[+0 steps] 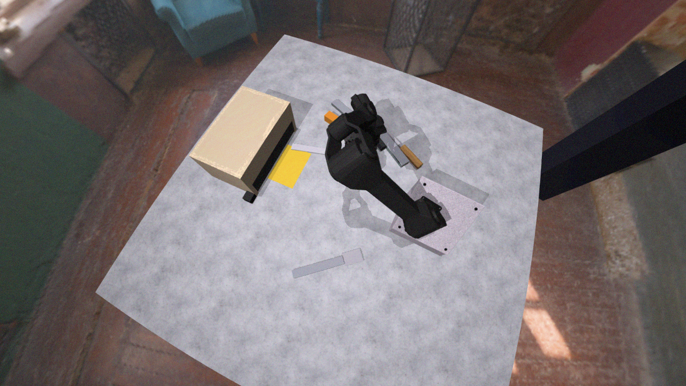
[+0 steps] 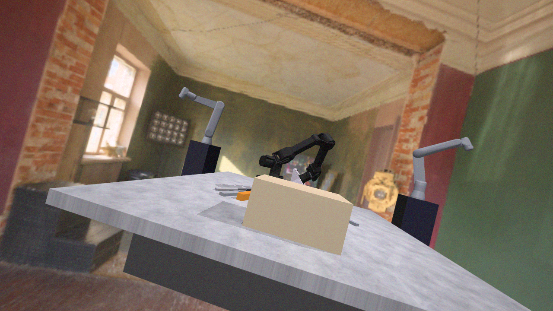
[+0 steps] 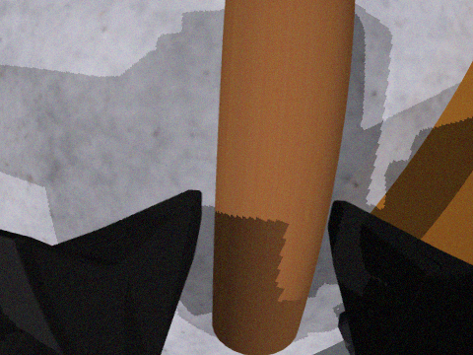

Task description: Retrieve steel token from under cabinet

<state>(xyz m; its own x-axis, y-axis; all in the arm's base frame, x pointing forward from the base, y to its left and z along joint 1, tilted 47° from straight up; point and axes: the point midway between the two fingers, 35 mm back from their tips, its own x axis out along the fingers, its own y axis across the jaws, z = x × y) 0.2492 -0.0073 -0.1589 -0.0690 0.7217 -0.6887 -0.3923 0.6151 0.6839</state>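
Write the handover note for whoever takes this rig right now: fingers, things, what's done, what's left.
Gripper: open, with its fingers on either side of an orange tool handle and gaps on both sides. The handle looks to be lying on the table.
Cabinet: the yellow marked area in front shows no token.
A pale strip lies at that area's far corner; I cannot tell whether it is the token.
Unused: a second orange-handled tool and a grey paddle.
Done: tool set down.
Left: confirm the token, get it inside the yellow area, move the arm clear.
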